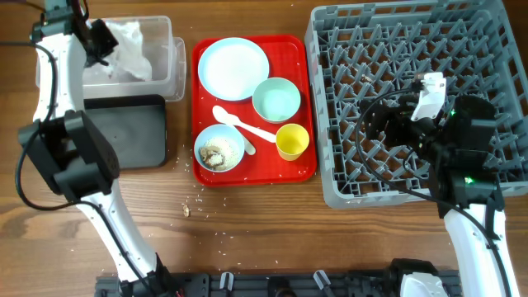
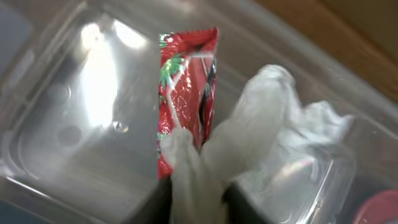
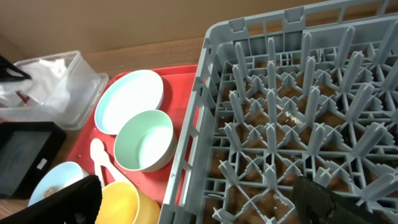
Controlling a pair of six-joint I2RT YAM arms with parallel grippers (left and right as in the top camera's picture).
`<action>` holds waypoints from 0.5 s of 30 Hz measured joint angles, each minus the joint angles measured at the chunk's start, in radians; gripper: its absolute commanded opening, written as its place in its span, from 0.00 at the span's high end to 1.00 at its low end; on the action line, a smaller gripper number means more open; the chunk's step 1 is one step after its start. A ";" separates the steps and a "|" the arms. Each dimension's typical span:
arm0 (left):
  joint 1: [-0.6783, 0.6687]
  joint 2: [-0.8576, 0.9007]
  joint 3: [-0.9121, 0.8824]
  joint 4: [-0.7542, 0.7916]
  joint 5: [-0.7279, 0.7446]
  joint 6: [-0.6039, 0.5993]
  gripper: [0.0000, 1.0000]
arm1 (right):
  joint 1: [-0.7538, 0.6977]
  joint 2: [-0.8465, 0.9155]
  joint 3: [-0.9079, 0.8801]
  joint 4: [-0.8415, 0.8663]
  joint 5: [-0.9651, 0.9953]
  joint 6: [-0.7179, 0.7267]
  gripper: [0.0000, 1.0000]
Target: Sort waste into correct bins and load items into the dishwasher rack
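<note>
My left gripper (image 2: pixel 198 202) is shut on the crumpled white napkin (image 2: pixel 261 140) and holds it inside the clear tub (image 1: pixel 169 66), next to the red wrapper (image 2: pixel 186 93) lying in the tub. The black tray (image 1: pixel 132 132) sits just in front of the tub. My right gripper (image 3: pixel 199 205) is open and empty over the left part of the grey rack (image 1: pixel 412 99). On the red serving tray (image 1: pixel 301 107) are the pale blue plate (image 1: pixel 233 68), a mint bowl (image 1: pixel 276 99), a bowl holding food scraps (image 1: pixel 218 151), the yellow cup (image 1: pixel 292 141) and white cutlery (image 1: pixel 243 125).
Crumbs (image 1: pixel 188 210) lie on the wooden table in front of the red tray. The rack fills the right side of the table. The left arm reaches over the tub and the black tray.
</note>
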 measured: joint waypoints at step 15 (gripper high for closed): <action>-0.179 -0.151 -0.003 -0.050 0.037 0.172 0.16 | 0.000 0.000 0.000 0.000 -0.003 0.014 0.00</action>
